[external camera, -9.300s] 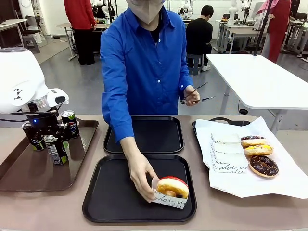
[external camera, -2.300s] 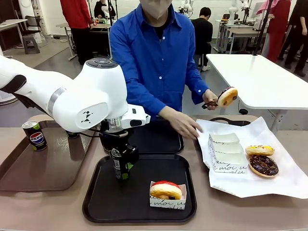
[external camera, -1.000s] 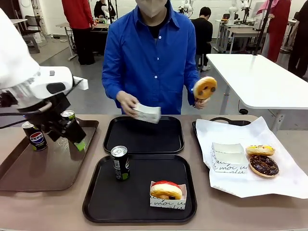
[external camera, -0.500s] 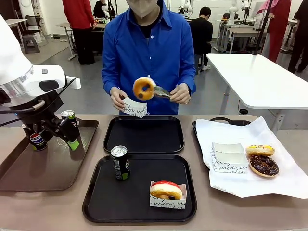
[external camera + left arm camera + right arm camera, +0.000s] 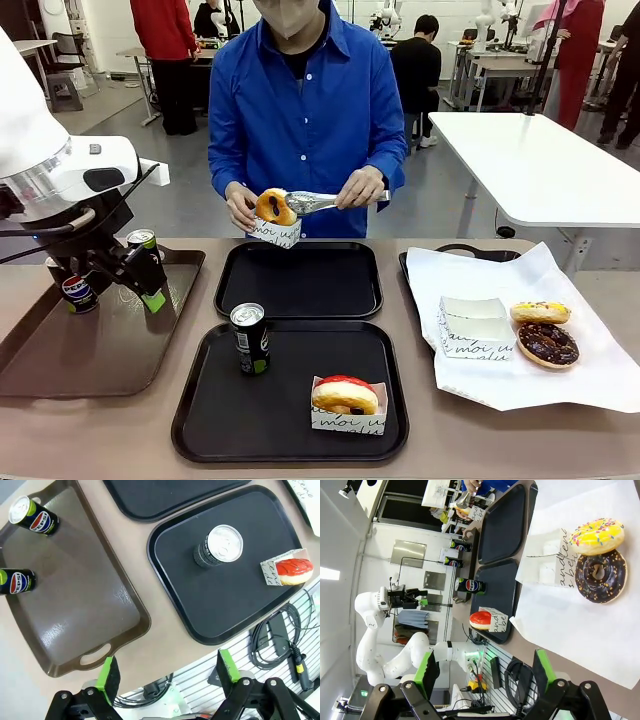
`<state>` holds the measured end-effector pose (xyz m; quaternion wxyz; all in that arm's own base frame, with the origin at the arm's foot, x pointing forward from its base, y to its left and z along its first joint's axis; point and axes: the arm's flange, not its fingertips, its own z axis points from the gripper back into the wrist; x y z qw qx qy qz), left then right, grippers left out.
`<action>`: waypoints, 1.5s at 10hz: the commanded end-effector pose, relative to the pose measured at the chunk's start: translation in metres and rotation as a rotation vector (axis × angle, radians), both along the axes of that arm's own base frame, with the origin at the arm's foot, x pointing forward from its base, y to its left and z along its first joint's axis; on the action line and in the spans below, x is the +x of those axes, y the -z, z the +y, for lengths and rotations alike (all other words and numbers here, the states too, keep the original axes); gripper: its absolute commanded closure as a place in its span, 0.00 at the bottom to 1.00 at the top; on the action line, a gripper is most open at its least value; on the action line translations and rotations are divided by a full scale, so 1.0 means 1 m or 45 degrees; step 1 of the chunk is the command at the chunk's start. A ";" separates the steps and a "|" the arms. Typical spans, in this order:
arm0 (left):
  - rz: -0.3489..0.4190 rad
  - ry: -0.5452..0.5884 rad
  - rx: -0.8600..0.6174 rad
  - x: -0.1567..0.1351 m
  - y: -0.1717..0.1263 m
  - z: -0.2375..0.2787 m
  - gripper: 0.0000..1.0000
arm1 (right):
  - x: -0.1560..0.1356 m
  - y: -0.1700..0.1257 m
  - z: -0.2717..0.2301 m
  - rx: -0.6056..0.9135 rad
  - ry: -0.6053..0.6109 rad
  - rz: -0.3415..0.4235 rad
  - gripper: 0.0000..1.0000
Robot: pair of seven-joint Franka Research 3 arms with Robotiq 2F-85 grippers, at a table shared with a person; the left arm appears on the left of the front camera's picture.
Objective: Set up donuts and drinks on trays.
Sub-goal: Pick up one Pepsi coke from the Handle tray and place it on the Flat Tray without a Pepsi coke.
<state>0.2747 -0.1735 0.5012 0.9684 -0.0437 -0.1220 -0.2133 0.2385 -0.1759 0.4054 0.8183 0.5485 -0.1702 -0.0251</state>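
Sitting nearest on the tan table (image 5: 130,435), the near tray (image 5: 225,415) holds a black-and-green can (image 5: 249,340) upright at its 10 o'clock. A red donut (image 5: 345,394) in a printed box (image 5: 350,421) sits at its 5 o'clock. At the tray's 9 o'clock, a brown tray (image 5: 90,355) carries two Pepsi cans (image 5: 76,289) upright along its far end. The left gripper (image 5: 140,280) hovers over this tray, jaws spread fully and holding nothing. At 3 o'clock, white paper (image 5: 580,385) bears a box stack (image 5: 474,330). Just beside the stack lie a yellow donut (image 5: 538,312) and a chocolate donut (image 5: 547,344), which touch each other. The right gripper (image 5: 484,672) also has its jaws wide apart and empty. At 12 o'clock, just past the near tray, lies the far tray (image 5: 300,285). Above its far rim a person (image 5: 305,110) in a blue shirt holds a small box (image 5: 274,233) in one hand. Tongs (image 5: 322,202) in the other hand pinch a tilted donut (image 5: 273,207) resting at that box's mouth. Beyond are a grey floor, white tables (image 5: 540,160) and other people.
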 end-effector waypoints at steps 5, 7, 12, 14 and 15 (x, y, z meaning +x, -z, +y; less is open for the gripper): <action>0.017 -0.442 -0.183 0.091 -0.031 0.061 0.00 | 0.001 0.001 -0.001 0.011 -0.004 -0.019 0.00; 0.058 -0.627 -0.174 0.134 -0.023 0.097 0.00 | 0.001 0.001 -0.001 0.011 -0.004 -0.019 0.00; 0.019 -0.876 -0.123 0.156 0.012 0.152 0.00 | 0.001 0.001 -0.001 0.011 -0.004 -0.019 0.00; 0.076 -0.822 -0.130 0.157 0.014 0.155 0.00 | 0.001 0.001 -0.001 0.011 -0.004 -0.019 0.00; 0.076 -0.822 -0.130 0.157 0.014 0.155 0.00 | 0.001 0.001 -0.001 0.011 -0.004 -0.019 0.00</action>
